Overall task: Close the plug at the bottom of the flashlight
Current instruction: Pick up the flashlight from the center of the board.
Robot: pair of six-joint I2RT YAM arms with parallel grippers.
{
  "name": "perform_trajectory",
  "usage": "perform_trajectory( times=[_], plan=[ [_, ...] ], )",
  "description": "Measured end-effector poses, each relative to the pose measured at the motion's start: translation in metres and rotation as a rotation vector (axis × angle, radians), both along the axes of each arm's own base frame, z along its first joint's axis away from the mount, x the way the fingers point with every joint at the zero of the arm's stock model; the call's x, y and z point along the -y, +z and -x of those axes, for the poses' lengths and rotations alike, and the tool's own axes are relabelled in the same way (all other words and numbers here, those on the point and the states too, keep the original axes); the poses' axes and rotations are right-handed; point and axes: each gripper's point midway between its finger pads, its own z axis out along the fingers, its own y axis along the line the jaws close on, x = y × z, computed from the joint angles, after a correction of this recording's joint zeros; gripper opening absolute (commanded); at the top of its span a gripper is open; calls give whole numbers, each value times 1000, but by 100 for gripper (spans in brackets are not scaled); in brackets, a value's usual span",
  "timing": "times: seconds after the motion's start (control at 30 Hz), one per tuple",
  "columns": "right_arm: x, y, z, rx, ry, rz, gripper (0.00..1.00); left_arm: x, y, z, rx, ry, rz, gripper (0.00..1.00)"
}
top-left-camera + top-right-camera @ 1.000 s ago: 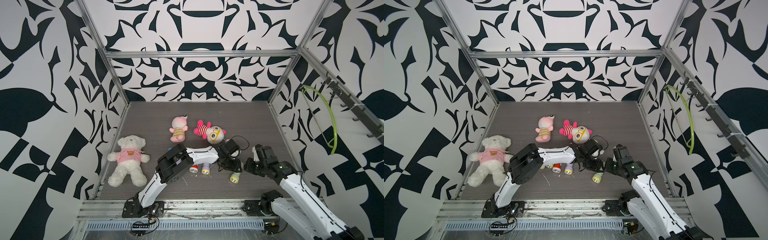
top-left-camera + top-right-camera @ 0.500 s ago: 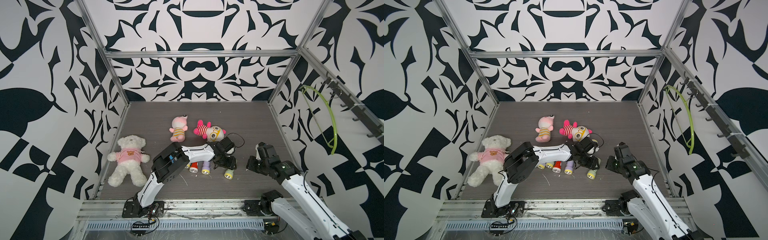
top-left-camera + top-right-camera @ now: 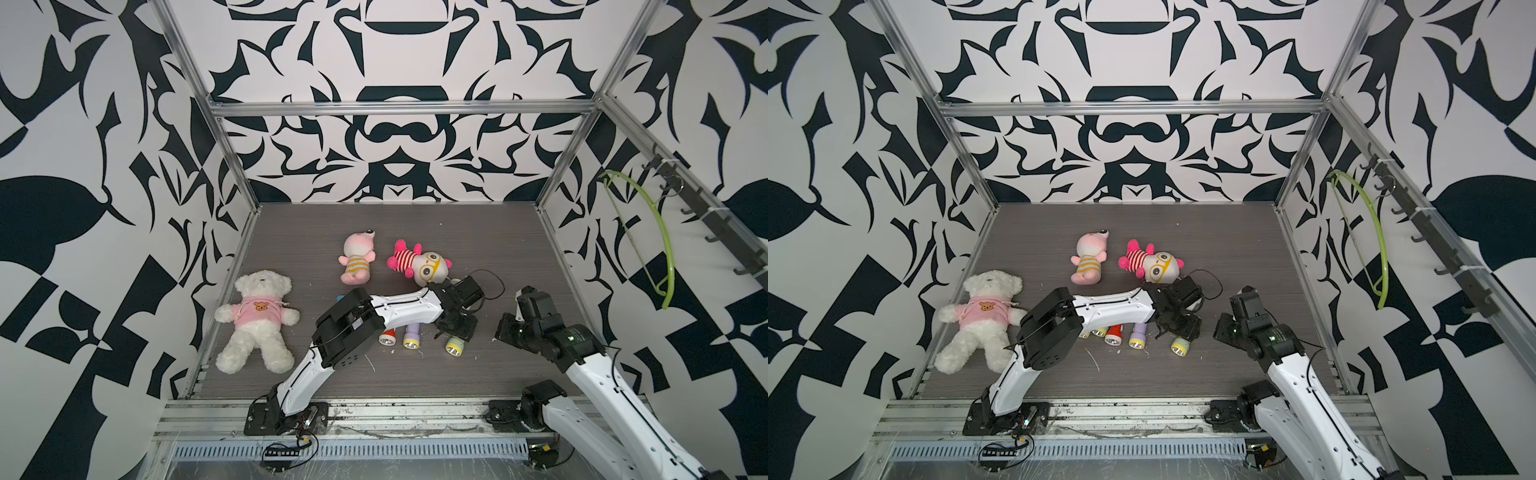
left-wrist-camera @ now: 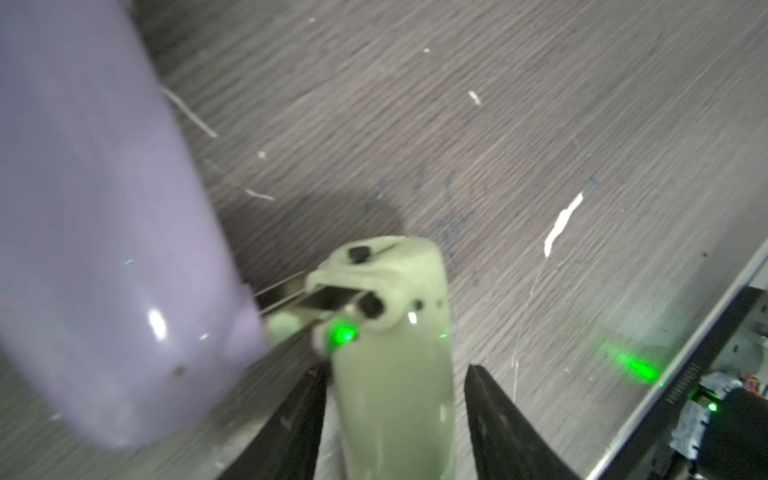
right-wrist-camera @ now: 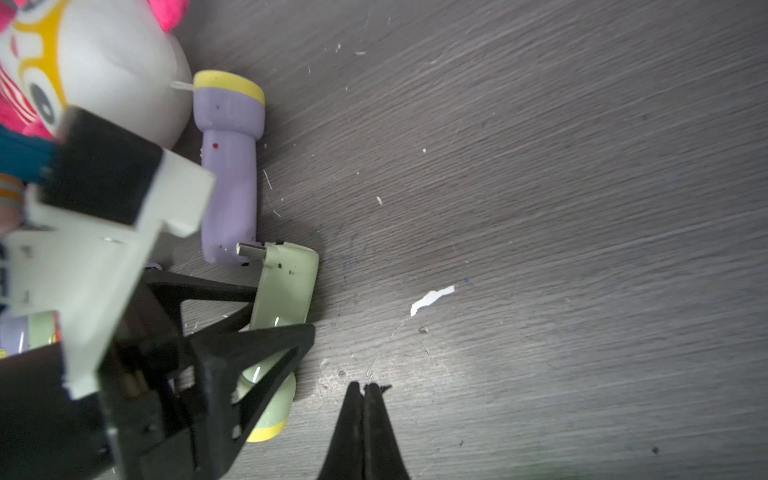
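A pale green flashlight [image 3: 455,345] [image 3: 1179,346] with a yellow head lies on the grey table [image 3: 415,374]. My left gripper [image 4: 397,370] straddles its body [image 4: 390,395], open: one finger is close against it and the other stands off with a gap. At the flashlight's bottom end a metal plug [image 4: 328,300] [image 5: 250,249] sticks out sideways toward a purple flashlight [image 4: 104,208] [image 5: 228,166]. My right gripper [image 5: 365,388] is shut and empty, over bare table just right of the green flashlight [image 5: 282,291].
A red flashlight [image 3: 388,337] and others lie left of the purple one, partly under my left arm. A white bear [image 3: 257,316] lies at the far left; a pink plush [image 3: 357,262] and a striped doll [image 3: 419,266] lie further back. A green hanger [image 3: 660,249] hangs on the right wall.
My left gripper has opened around the green flashlight after carrying it a little to the left. My right gripper has drawn back to the right, still shut.
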Motion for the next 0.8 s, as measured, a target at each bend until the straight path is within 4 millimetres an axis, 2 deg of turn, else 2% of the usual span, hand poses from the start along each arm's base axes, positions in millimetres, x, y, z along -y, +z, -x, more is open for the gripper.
perform_trajectory(
  times=[0.1,0.17,0.27,0.4,0.53,0.67,0.73,0.8],
  plan=[
    [1,10,-2,38,-4,-6,0,6,0,3,10,-10,2,57],
    [1,14,-2,54,-7,-11,0,10,-1,4,14,-18,4,43],
    [1,16,-1,57,-9,-11,0,12,-2,5,11,-22,12,28],
    [2,18,0,59,-10,-9,0,12,-2,6,11,-20,26,15],
    [2,29,-2,80,-3,-9,0,8,-1,7,25,-29,43,8],
    [1,49,-8,130,16,-4,0,-9,3,12,50,-48,41,7],
    [1,59,-11,157,27,3,0,-18,12,14,79,-59,55,7],
    [0,70,-13,186,41,6,0,-23,31,14,116,-68,97,7]
  ],
)
